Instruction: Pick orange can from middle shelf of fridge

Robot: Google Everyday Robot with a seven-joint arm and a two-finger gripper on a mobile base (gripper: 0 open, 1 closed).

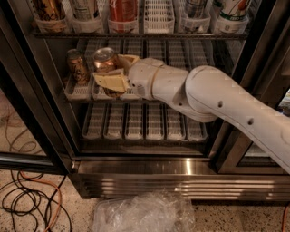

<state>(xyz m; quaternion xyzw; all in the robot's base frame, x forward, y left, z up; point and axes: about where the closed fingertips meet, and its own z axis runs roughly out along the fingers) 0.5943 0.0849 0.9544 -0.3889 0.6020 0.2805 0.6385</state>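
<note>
The fridge (181,179) stands open in front of me, with black door frames and a steel base. My gripper (111,70) reaches in over the left lanes of the middle shelf (79,93). Its tan fingers (110,81) are shut on the orange can (105,59), one in front of it and one behind. The can's coppery top shows, and its lower body is hidden by the front finger. A second orange-brown patterned can (78,66) stands upright in the leftmost lane, just left of the gripper and apart from it.
The top shelf holds a red can (122,10) and other drinks in white trays. The lower shelf (136,122) has shorter white trays. The black door frame (41,90) is close on the left. Crumpled clear plastic (142,213) and cables (27,199) lie on the floor.
</note>
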